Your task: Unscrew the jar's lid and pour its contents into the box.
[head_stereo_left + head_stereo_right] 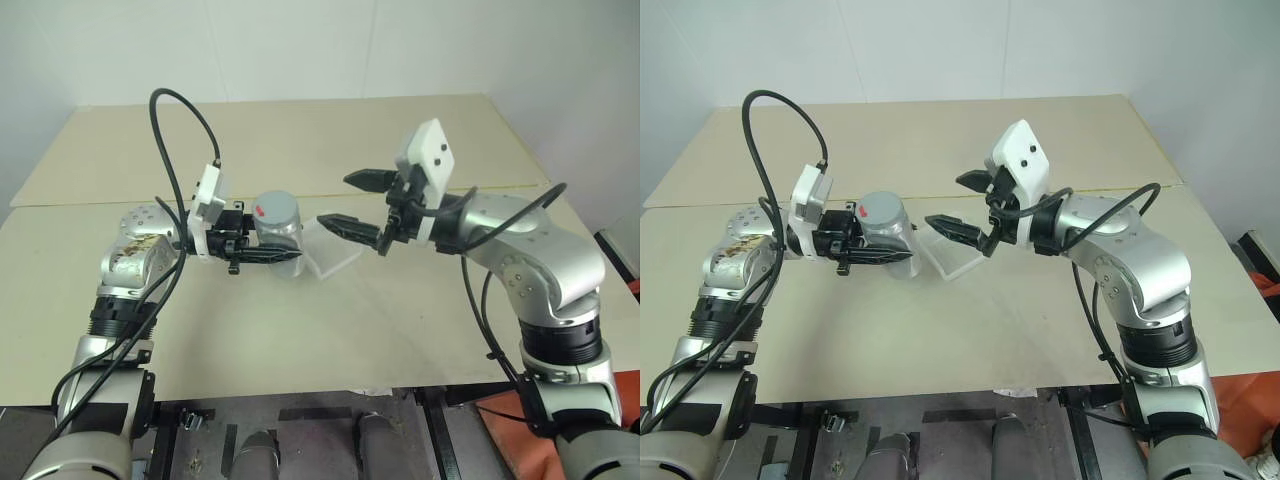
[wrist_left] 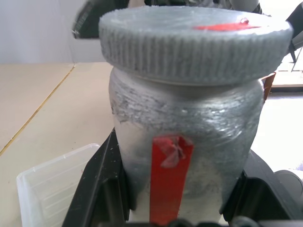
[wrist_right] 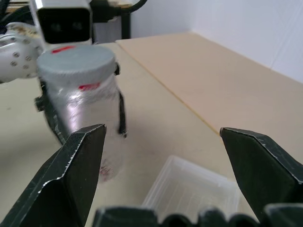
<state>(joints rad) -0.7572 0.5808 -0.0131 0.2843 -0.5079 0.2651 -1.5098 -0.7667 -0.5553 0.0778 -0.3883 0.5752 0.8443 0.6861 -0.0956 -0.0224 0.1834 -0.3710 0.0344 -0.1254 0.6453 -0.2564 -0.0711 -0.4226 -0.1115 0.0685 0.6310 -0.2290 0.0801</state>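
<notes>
The jar (image 1: pixel 279 232) stands upright above the table, its silvery wall carrying a red strip (image 2: pixel 169 179). My left gripper (image 1: pixel 262 247) is shut on its body, one black finger (image 2: pixel 97 189) on each side. The grey ribbed lid (image 2: pixel 194 40), marked with red, sits on the jar's top. To the jar's right my right gripper (image 1: pixel 355 203) hangs open and empty, apart from the lid, its fingers (image 3: pixel 80 165) spread wide. The clear box (image 1: pixel 330 252) lies on the table just right of the jar and below the right gripper. The contents are hidden behind the jar's wall.
The beige table (image 1: pixel 300 330) has a seam running across it behind the arms (image 1: pixel 90 200). A white wall rises beyond the far edge. Black cables loop over both arms.
</notes>
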